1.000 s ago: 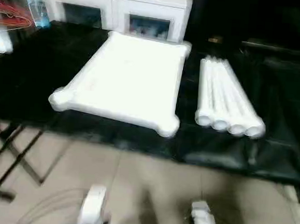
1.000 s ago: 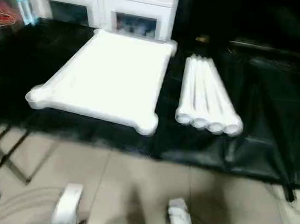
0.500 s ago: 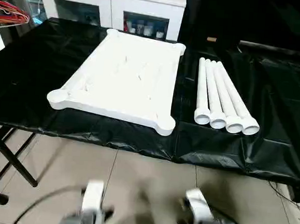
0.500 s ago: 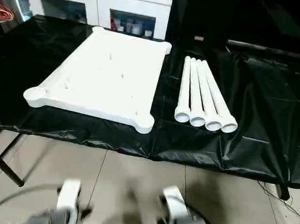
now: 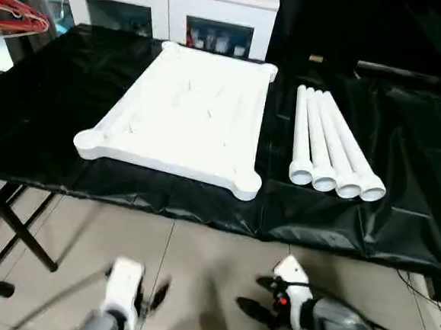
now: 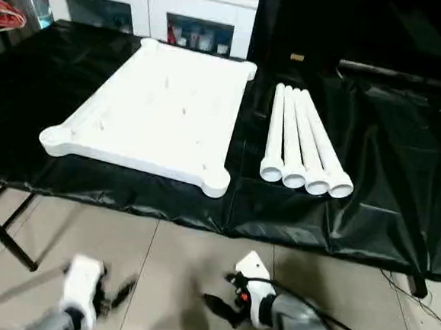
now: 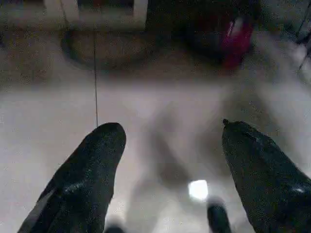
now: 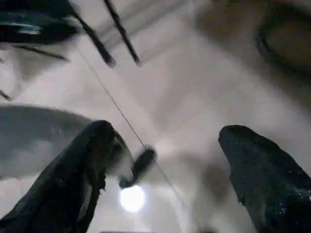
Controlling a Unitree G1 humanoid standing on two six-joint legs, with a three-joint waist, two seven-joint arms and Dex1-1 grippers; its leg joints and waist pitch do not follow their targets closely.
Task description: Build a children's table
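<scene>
White plastic tabletop [image 5: 179, 127] lying flat on black-draped work table [image 5: 401, 202], ribbed side up, round sockets at corners, unmoved from a second ago. Just beside it, toward robot's right and not touching, four white tapered legs [image 5: 330, 147] laid side by side in a row, wide open ends facing the near edge; same place and order as before.

Left gripper [image 5: 151, 296] now low over tiled floor [image 5: 198, 255], short of the near table edge, black fingers [image 7: 92, 170] standing well apart and holding nothing. Right gripper [image 5: 258, 312] likewise low over floor, fingers [image 8: 257, 174] spread wide, empty, turned inward toward the left one. A second ago just two blurred white wrist housings at the lower edge; since then both arms stretched further out, silver forearms and black fingers come into sight.

White glass-door cabinet [image 5: 172, 8] behind far table edge. Folding table legs [image 5: 9, 225] at robot's left. Whole scene sharper and slightly shifted against the earlier frame, from head motion, not from the parts.
</scene>
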